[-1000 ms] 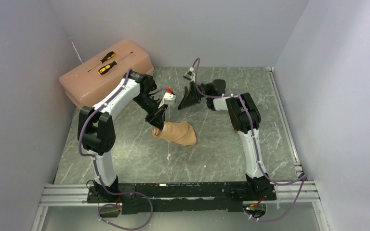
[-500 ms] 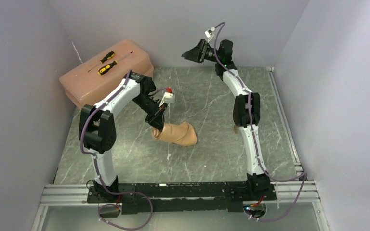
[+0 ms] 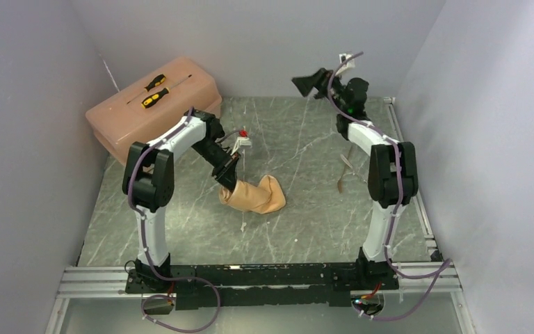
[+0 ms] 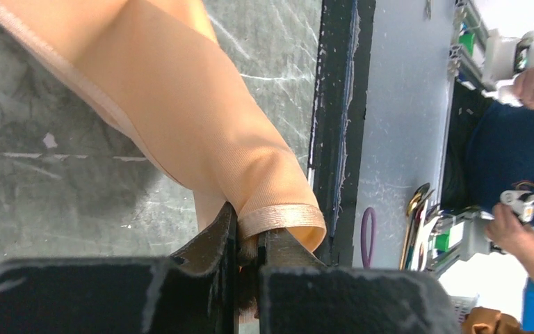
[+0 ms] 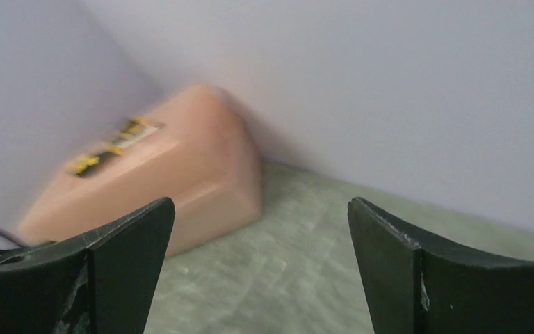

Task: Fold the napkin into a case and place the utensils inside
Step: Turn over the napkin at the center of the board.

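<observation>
Nearest the arm bases, the marbled table [image 3: 181, 229] lies bare in front of the napkin [image 3: 254, 196], which sits about mid-table as a loose, doubled-over bundle and not yet as a flat packet. The left gripper [image 3: 227, 181] is clamped on its left end. The left wrist view shows the two jaws pressed together on a folded-over stretch of hemmed edge, with the cloth [image 4: 201, 118] draping away in one smooth, sagging fold.

The satin looks light, limp and slick, so it will probably slide over itself and spring out of a crease unless pressed flat. The stitched hem or a corner is the best hold (a pinch in mid-cloth would likely gather several layers).

Further back and to the right, well apart from the napkin, the utensils [image 3: 342, 182] lie flat on the table. They are thin and stiff and probably awkward to get under, so a handle end seems the likeliest hold.

Beyond them the right gripper [image 3: 304, 83] hangs high near the back wall, jaws spread wide and empty. The pink toolbox [image 3: 132, 115] with the screwdrivers [image 3: 154, 90] stands in the far left corner.
</observation>
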Robot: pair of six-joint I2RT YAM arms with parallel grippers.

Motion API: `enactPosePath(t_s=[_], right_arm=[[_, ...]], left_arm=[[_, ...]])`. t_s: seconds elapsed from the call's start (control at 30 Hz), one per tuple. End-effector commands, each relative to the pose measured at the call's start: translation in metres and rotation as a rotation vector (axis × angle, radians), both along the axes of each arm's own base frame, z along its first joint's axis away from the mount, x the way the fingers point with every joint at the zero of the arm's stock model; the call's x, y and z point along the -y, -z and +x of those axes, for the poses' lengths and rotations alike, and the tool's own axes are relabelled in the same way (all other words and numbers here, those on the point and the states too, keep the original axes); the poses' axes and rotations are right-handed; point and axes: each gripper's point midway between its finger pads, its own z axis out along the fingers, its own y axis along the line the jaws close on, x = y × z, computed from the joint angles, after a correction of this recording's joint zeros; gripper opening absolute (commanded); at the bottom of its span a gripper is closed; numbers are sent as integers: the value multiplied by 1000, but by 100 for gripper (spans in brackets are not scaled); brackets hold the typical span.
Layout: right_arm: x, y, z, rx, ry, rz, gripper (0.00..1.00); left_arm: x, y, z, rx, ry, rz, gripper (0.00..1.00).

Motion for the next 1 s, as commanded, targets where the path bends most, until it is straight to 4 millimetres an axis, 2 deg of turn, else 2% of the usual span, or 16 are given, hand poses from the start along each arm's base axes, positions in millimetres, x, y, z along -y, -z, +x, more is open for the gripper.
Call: enactPosePath(t_s=[0.0, 0.03, 0.07, 0.13, 0.17, 0.23, 0.27, 0.3, 0.37, 0.43, 0.57, 0.67, 0.73, 0.8, 0.87, 0.97], right_arm=[[-12, 59, -27, 3, -23, -371, 100], [-42, 83, -50, -33, -13, -549, 100], [-48, 97, -59, -49, 36, -665, 100], [-21, 112, -57, -161, 268, -809, 100], [2, 115, -55, -218, 396, -840, 100], [42, 102, -63, -266, 605, -871, 100], [53, 99, -68, -267, 666, -905, 100], [60, 85, -74, -240, 712, -913, 100], [64, 71, -81, -232, 709, -878, 100], [69, 58, -86, -242, 669, -817, 100], [88, 29, -101, -222, 637, -714, 100], [101, 23, -108, -226, 608, -695, 100], [99, 18, -114, -204, 558, -675, 100], [79, 22, -121, -176, 432, -656, 100], [54, 34, -131, -162, 266, -640, 100], [11, 55, -156, -123, -44, -588, 100]], left_arm=[[-2, 6, 14, -109, -97, -46, 3], [-4, 10, 15, -124, -106, -51, 3], [-5, 12, 16, -135, -116, -62, 3], [-5, 16, 17, -141, -126, -88, 3], [-5, 18, 18, -137, -129, -95, 3], [0, 18, 21, -124, -131, -117, 3], [4, 17, 23, -109, -126, -122, 3], [11, 14, 25, -89, -108, -123, 3], [33, -3, 32, -5, -37, -135, 3], [60, -25, 29, 50, 28, -170, 3], [114, -63, 7, 98, 138, -252, 3], [143, -90, -15, 77, 177, -325, 3], [150, -101, -23, 43, 170, -369, 3], [145, -92, -28, 6, 155, -369, 3], [128, -74, -27, -27, 118, -347, 3], [91, -32, -14, -68, 28, -284, 3]])
